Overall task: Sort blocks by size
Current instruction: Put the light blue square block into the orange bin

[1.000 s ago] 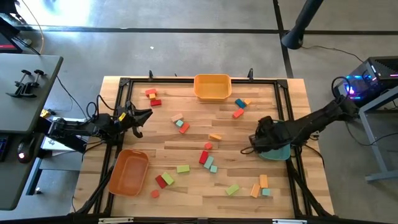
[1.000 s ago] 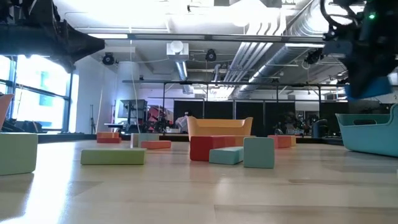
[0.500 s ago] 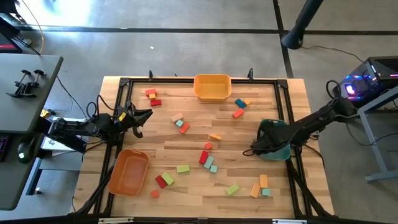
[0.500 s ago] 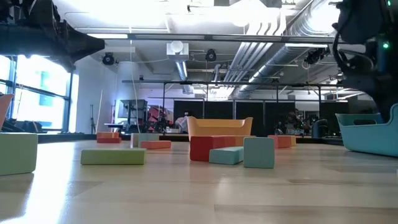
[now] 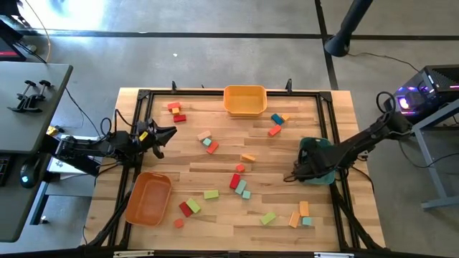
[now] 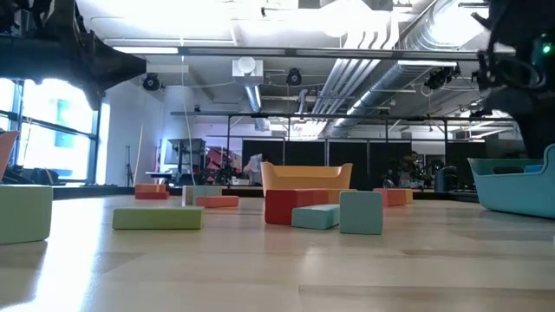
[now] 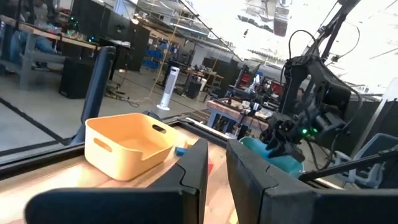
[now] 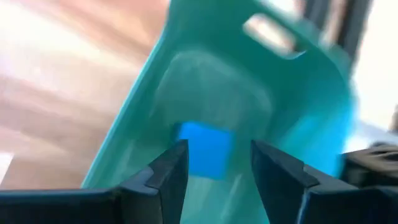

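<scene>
A blue painted cube point(image 8: 204, 149) lay on the floor of the teal plastic tray point(image 8: 311, 134) at the right edge of the wooden table point(image 5: 215, 154), the only block visible inside it. The right gripper point(image 8: 214, 171) hung over that tray with its fingers spread apart, holding nothing.

About two dozen more small painted blocks were scattered over the tabletop in the high view: three near the far left corner point(image 5: 175, 111), three right of the yellow tray point(image 5: 277, 123), three near the middle point(image 5: 209, 141), a run down the centre point(image 5: 239, 182), and others along the near edge point(image 5: 301, 213).

There were three trays. The yellow plastic tray point(image 5: 244, 100) at the far edge and the orange plastic tray point(image 5: 148, 198) at the near left both looked empty.

The left gripper point(image 7: 214, 171) waited at the left edge, fingers nearly pressed together, holding nothing.
</scene>
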Tool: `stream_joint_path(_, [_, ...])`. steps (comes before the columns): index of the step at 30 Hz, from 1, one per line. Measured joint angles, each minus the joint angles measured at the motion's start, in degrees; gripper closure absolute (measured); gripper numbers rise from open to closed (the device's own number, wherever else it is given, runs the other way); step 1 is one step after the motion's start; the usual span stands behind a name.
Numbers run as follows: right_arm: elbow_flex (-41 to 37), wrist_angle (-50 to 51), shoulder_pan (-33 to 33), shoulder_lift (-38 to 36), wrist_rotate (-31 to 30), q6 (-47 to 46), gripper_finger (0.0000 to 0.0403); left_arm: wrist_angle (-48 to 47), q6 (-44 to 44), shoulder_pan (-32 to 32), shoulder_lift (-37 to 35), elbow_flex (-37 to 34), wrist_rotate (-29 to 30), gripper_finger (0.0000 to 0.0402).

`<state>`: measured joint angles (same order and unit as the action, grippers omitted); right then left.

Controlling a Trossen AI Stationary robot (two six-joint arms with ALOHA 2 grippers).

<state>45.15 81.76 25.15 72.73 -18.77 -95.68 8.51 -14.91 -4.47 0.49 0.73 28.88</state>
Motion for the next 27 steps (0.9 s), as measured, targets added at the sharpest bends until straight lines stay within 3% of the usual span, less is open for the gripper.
stream_joint_path(3, [2.89, 3.94, 2.88, -0.02, -5.76, -3.05, 0.0234, 0.82, -0.02, 0.0, 0.0, 0.0, 0.0, 0.0356])
stream_joint_path(6, [4.47, 1.82, 6.38, -0.04, -18.15, -2.02, 0.0234, 2.34, 0.0, -0.07, 0.0, 0.0, -2.43, 0.0356])
stream_joint_path(10, [3.14, -14.63, 10.92, -0.02, -39.49, 8.91, 0.0234, 10.52, 1.88, -0.11, 0.36, 0.0, -9.69, 0.0356])
stream_joint_path(13, [1.13, -32.7, 12.83, 0.0, -45.48, 27.0, 0.0234, 18.53, 3.99, -0.63, 2.54, 0.0, -14.95, 0.0358])
stream_joint_path(17, [-1.1, -54.01, 13.84, 0.02, -40.59, 51.13, 0.0234, 25.6, 7.42, -2.52, 8.91, 0.04, -13.78, 0.037])
stream_joint_path(21, [-1.82, -65.61, 13.72, 0.02, -27.61, 64.16, 0.0234, 32.4, 10.12, -3.61, 17.18, 0.16, -11.26, 0.0386])
stream_joint_path(23, [-1.8, -69.2, 13.48, 0.02, -20.57, 65.61, 0.0234, 33.2, 10.98, -3.68, 21.17, 1.25, -11.38, 0.0391])
stream_joint_path(27, [-1.81, -70.31, 12.3, 0.0, -5.92, 56.96, 0.0234, 33.51, 11.07, -3.9, 28.02, 4.33, -12.37, 0.0393])
